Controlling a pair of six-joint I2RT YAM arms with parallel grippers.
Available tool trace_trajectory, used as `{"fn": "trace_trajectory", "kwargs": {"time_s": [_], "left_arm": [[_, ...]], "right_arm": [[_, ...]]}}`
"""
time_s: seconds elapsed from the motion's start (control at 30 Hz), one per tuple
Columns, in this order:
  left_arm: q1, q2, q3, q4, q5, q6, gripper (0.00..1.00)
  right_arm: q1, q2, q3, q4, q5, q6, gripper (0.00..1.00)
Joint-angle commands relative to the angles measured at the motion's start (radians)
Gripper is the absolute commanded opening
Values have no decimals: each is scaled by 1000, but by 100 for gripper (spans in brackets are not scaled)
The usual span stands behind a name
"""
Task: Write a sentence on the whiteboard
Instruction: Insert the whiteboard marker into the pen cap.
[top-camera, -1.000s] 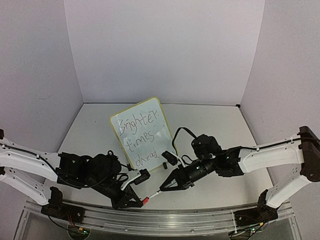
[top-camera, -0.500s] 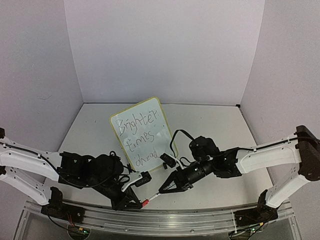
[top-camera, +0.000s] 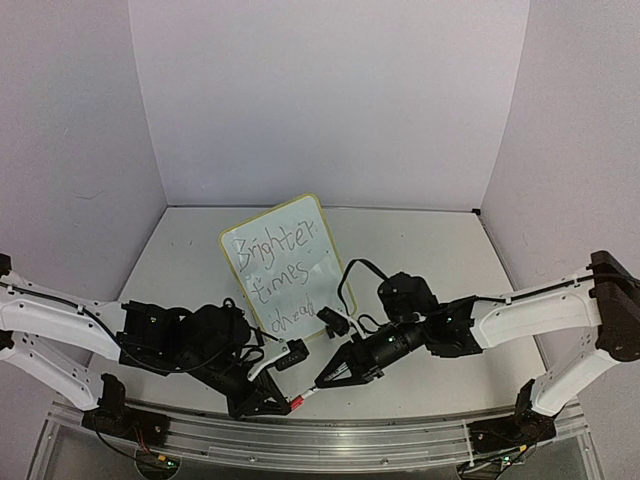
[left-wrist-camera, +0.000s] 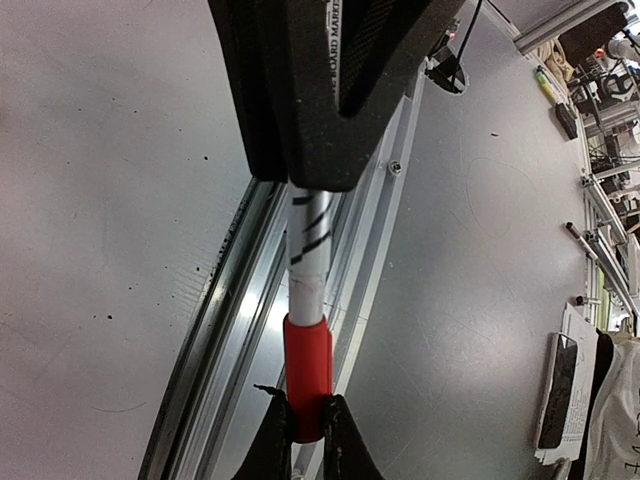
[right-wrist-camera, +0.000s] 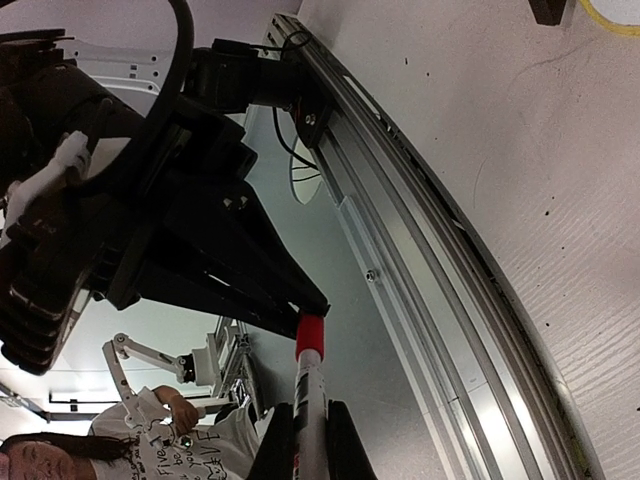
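Observation:
The whiteboard (top-camera: 290, 232) stands tilted at the table's middle, with the sentence (top-camera: 281, 264) "Brighter times ahead" in three dark lines. Its yellow rim shows in the right wrist view (right-wrist-camera: 612, 17). In front of it, the two grippers meet over the near edge. My right gripper (top-camera: 323, 379) is shut on the white barrel of a marker (right-wrist-camera: 310, 395). My left gripper (top-camera: 287, 403) is shut on the marker's red cap (left-wrist-camera: 308, 372). The cap sits on the marker's end (right-wrist-camera: 311, 335). The barrel (left-wrist-camera: 309, 245) runs straight between both grippers.
An aluminium rail (top-camera: 330, 437) runs along the table's near edge, right under the marker. White enclosure walls stand at the back and both sides. A person (right-wrist-camera: 90, 455) is off the table beyond the rail.
My left gripper has moved slightly right with the marker's red cap. My right gripper has shifted slightly left and down with the marker. The whiteboard has not moved.

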Motion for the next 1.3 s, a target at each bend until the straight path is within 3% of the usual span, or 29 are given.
{"fn": "trace_trajectory", "kwargs": {"time_s": [0.0,1.07,1.27], "left_arm": [[-2,3,50,45,-22,25,0],[-1,68,225,246,-196,168,0],[-1,61,206,185,-222,147,2]], "right_arm": [[13,17,16,70,-38,14,0],[84,89,54,108,-80,19,0],[66,14,23,68,59,2,0]]}}
